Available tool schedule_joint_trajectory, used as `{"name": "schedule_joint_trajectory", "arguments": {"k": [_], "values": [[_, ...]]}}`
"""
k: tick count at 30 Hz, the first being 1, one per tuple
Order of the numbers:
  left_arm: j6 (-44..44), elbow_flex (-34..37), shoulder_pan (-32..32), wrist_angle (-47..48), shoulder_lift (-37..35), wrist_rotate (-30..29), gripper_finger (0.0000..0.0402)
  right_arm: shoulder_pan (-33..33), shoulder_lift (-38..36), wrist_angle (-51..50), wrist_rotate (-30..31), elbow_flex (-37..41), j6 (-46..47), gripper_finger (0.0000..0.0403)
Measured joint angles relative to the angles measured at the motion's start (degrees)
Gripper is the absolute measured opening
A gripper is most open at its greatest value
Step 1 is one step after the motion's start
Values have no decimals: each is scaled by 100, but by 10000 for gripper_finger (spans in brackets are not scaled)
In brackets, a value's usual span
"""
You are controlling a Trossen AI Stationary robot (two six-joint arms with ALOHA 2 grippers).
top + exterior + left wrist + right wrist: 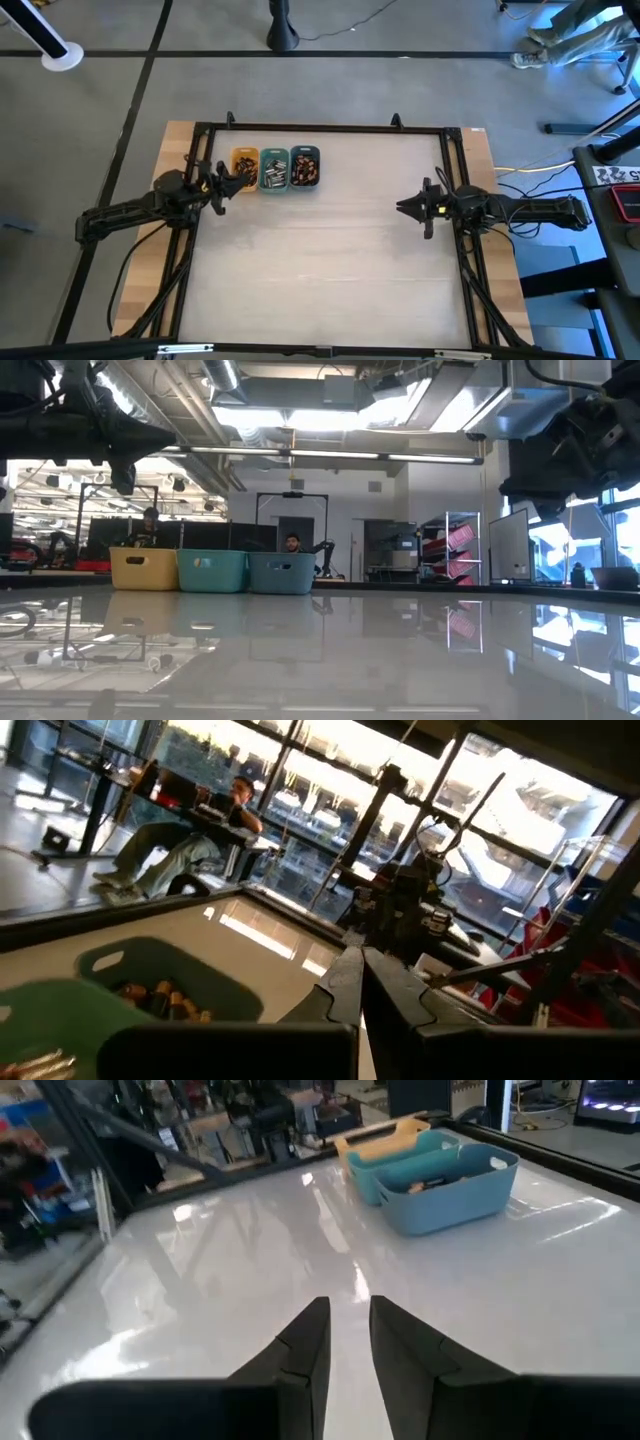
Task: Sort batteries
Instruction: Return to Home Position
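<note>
Three small trays stand side by side at the table's far left: yellow (245, 153), green (274, 155) and grey-blue (305, 152). Each holds several batteries (305, 172), which rest loose on the tray floors; the left wrist view shows copper-toned batteries (165, 1002). My left gripper (234, 181) hangs shut in the air by the yellow tray's near left corner, nothing between its fingers (356, 970). My right gripper (400, 207) hovers over the table's right half, pointing toward the trays. Its fingers stand a little open (348, 1320) and hold nothing.
A black frame (320, 128) runs around the table's edges. The broad pale tabletop (330, 270) lies bare between the two arms and toward the near edge. People sit at desks in the room beyond the table (290, 545).
</note>
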State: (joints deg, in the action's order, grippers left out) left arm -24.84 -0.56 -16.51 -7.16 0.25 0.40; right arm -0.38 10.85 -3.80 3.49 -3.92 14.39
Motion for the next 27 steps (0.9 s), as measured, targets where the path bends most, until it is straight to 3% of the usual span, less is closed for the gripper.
{"name": "schedule_joint_trajectory", "arguments": {"k": [5,14,27], "values": [[-234,0,-2,619,0,-247,0,0,2,-326,-4,-6,-226,76],[-390,-2,0,638,44,-154,0,0,13,-354,-2,-15,-232,76],[791,-2,0,650,44,-160,0,0,13,-355,-2,-13,-230,76]]}}
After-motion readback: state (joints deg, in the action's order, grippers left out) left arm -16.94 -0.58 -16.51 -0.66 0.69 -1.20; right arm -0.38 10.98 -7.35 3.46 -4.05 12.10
